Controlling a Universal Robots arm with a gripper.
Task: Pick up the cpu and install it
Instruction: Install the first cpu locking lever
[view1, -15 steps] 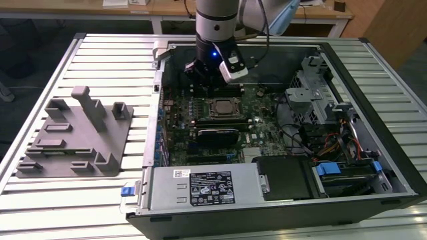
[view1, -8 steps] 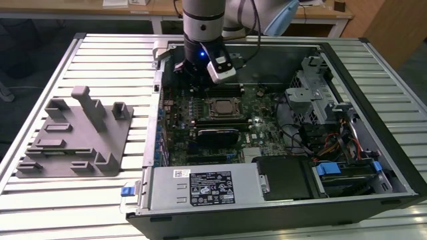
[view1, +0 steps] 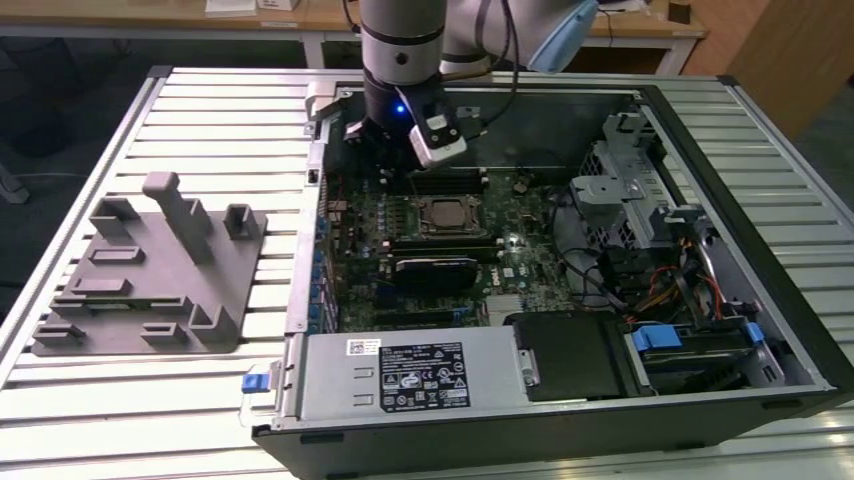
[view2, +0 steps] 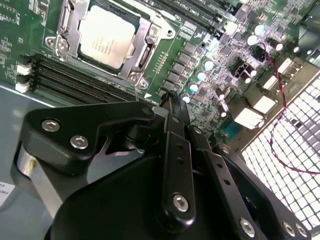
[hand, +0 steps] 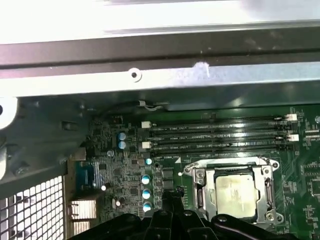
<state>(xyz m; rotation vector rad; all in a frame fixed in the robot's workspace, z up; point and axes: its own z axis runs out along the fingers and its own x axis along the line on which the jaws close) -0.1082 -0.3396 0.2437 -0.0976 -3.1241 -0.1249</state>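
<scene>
The cpu (view1: 445, 213) is a silvery square chip lying flat in its metal-framed socket near the middle of the green motherboard (view1: 521, 260). Both wrist views show the cpu (view2: 107, 37) (hand: 235, 192) seated inside the socket frame. My gripper (view1: 386, 172) hangs over the board's far corner on the exterior view's left, a short way from the socket. Its black fingers (view2: 172, 125) come together at the tip, and nothing is held between them. The gripper's tip (hand: 168, 194) points at the board beside the socket, clear of the chip.
The open computer case (view1: 747, 130) lies on a slatted table. Black memory slots (hand: 220, 135) run beside the socket. A power supply (view1: 414, 375) and drive cage (view1: 627, 180) stand inside. A grey fixture tray (view1: 147, 280) sits on the exterior view's left.
</scene>
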